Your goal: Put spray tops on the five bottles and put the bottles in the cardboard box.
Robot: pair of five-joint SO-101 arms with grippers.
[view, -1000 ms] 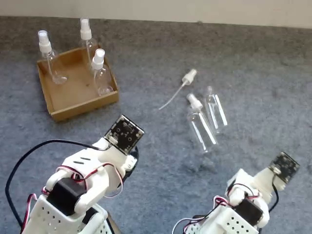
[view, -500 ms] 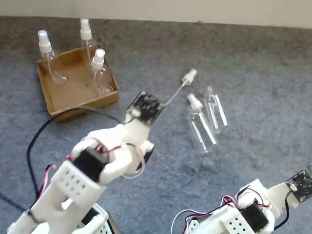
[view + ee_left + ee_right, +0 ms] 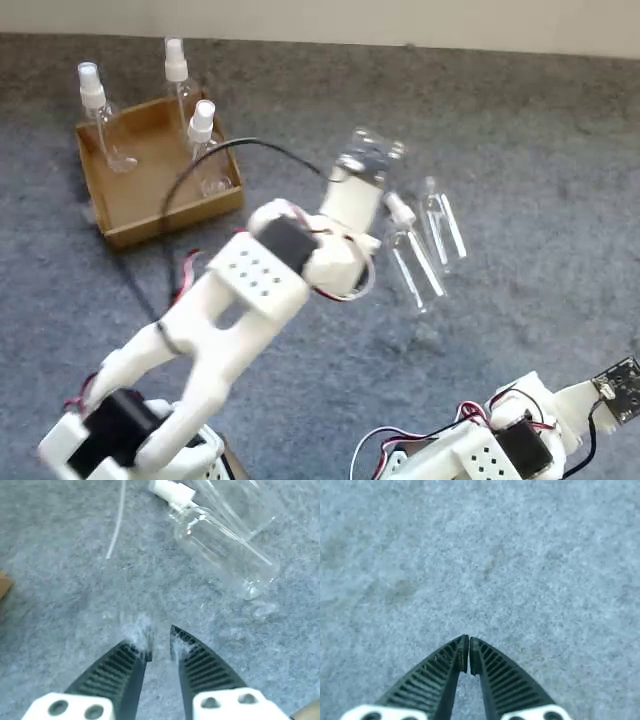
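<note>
Grey carpet-like cloth (image 3: 300, 90) is laid over the table. A brown cardboard box (image 3: 170, 220) is set at the far left. 3 clear plastic bottles with white spray tops (image 3: 207, 150) are stood at it, the nearest inside. For the rearmost, at the far rim, inside or outside cannot be told. 2 more bottles are laid on the cloth, well apart from the box — a capped lying bottle (image 3: 415, 262) (image 3: 225, 550) and, just beside it, an uncapped lying bottle (image 3: 443, 228). The thin dip tube of a loose white spray top (image 3: 116, 520) is seen near the capped one's neck.

Change over the last 1 s: the white left arm (image 3: 270, 270) has been swung from the near left edge out across the table toward the 2 lying bottles. The right arm (image 3: 520, 445) has been drawn back to the near right corner. Box and bottles were not disturbed.

The left gripper (image 3: 159, 640) is held above bare cloth near the dip tube's end, its black ribbed fingers parted by a narrow gap with nothing between them. The right gripper (image 3: 469, 652) is pressed together, empty, over bare cloth.

Judgement: 3 of 5 bottles are dealt with. The step in hand is likely the pick-up of the loose spray top for the uncapped bottle — careful alignment on the thin tube would be needed.
</note>
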